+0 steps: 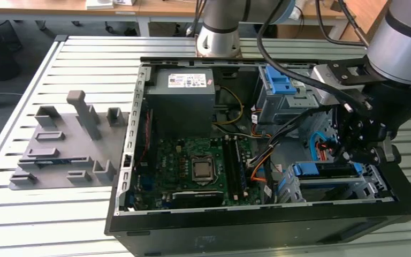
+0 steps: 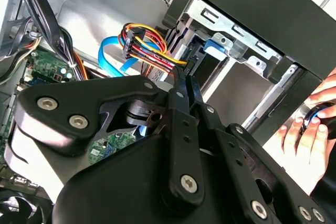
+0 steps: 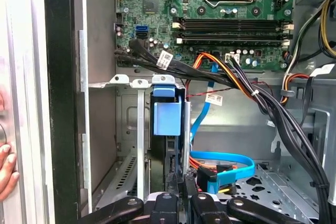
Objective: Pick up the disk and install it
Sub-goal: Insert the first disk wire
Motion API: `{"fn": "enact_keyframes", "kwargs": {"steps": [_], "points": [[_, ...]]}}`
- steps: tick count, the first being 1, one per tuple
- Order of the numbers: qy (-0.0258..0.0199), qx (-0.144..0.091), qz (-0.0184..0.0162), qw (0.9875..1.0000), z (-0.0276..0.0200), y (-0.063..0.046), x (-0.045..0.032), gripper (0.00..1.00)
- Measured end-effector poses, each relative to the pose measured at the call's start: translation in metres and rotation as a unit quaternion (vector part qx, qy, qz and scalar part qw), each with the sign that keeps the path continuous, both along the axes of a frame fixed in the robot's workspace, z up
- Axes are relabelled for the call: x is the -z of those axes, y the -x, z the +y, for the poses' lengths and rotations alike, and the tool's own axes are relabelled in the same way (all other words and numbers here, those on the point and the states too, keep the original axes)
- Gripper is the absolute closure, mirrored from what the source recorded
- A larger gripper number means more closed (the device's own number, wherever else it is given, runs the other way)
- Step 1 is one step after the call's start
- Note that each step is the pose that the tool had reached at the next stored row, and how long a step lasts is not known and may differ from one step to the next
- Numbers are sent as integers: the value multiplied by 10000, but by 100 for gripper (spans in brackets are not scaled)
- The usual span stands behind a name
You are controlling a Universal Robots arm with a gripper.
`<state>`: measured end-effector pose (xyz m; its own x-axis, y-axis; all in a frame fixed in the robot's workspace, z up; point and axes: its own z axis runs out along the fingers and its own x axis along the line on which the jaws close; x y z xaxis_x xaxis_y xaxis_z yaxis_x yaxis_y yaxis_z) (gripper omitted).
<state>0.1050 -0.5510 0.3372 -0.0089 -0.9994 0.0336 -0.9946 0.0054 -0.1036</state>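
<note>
- Grey fixture plate (image 1: 62,147): lies on the slatted table (image 1: 20,214), beside the computer case (image 1: 263,225) on the exterior view's left.
- Power supply box (image 1: 180,101): sits inside the case at its far end, above the green motherboard (image 1: 198,168).
- Disk (image 1: 327,170): stands on edge in the metal drive cage (image 1: 348,187) at the case's near corner on the exterior view's right, its blue handle (image 3: 167,118) facing outward.
- Gripper (image 1: 359,155): poised directly over the disk, inside the case; the fingers (image 3: 181,203) lie close together at the disk's edge, though whether they clamp it cannot be told.
- A person's hand (image 2: 310,129): rests outside the case wall.
</note>
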Motion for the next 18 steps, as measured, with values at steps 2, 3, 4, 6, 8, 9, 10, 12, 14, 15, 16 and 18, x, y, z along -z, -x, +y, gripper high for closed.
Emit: {"fn": "enact_keyframes", "kwargs": {"steps": [2, 3, 4, 6, 8, 9, 10, 12, 14, 15, 16, 18], "points": [[2, -1, 0, 10000, 0, 0, 3, 84], [1, -1, 0, 10000, -1, 0, 5, 84], [2, -1, 0, 10000, -1, 0, 6, 84], [1, -2, 0, 10000, -2, 0, 10, 84], [0, -1, 0, 10000, -5, 0, 14, 84], [1, -1, 0, 10000, -5, 0, 16, 84], [1, -1, 0, 10000, -6, 0, 17, 84], [0, -1, 0, 10000, -6, 0, 21, 84], [0, -1, 0, 10000, -7, 0, 26, 84], [0, -1, 0, 10000, -7, 0, 27, 84], [0, -1, 0, 10000, -8, 0, 28, 84], [0, -1, 0, 10000, -8, 0, 32, 84]]}}
